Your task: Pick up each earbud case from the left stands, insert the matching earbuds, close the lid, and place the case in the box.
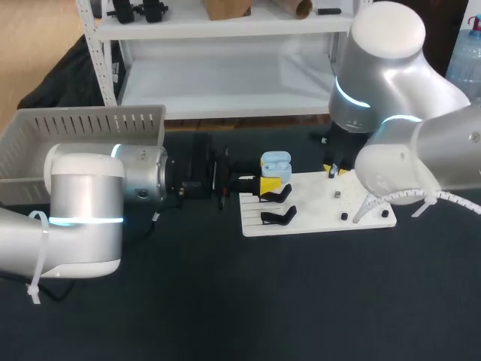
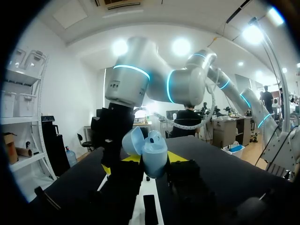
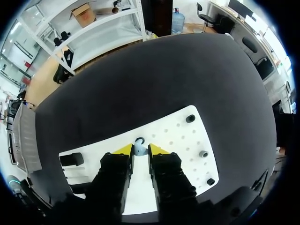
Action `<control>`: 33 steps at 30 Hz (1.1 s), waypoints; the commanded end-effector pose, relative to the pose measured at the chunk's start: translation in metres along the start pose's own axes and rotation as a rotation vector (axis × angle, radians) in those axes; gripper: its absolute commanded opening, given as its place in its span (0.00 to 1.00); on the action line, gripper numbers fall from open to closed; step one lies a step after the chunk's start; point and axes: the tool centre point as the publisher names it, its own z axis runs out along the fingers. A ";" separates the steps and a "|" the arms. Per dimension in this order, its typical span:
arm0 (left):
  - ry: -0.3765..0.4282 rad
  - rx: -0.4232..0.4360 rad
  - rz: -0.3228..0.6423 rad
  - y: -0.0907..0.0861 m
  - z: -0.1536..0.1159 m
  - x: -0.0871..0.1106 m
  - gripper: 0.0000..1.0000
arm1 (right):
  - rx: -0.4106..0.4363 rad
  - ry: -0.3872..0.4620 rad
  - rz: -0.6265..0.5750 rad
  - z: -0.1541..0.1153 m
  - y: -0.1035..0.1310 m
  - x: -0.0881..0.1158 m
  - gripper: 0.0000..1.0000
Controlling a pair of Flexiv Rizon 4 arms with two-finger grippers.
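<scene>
The left jaws are clamped on the open blue case (image 1: 276, 161), by the stands on the white board (image 1: 316, 214). The right jaws pinch a small earbud (image 3: 139, 150) there. I think filling, shutting the lid and the box (image 1: 90, 120) are left to do.

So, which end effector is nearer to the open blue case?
Left. The left end effector grips the case; the right end effector is apart, gripping an earbud over the board.

even indoor light, soft shadows, glare from ceiling lamps (image 2: 180, 46).
</scene>
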 end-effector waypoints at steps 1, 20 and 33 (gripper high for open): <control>0.000 -0.007 0.001 -0.002 0.001 0.000 0.00 | -0.007 -0.022 0.005 -0.016 -0.008 0.005 0.00; 0.000 -0.007 0.001 -0.002 0.001 0.000 0.00 | -0.019 -0.124 -0.077 -0.158 -0.022 0.019 0.00; 0.000 -0.007 0.001 -0.002 0.001 0.000 0.00 | 0.076 -0.080 -0.290 -0.223 -0.001 0.057 0.00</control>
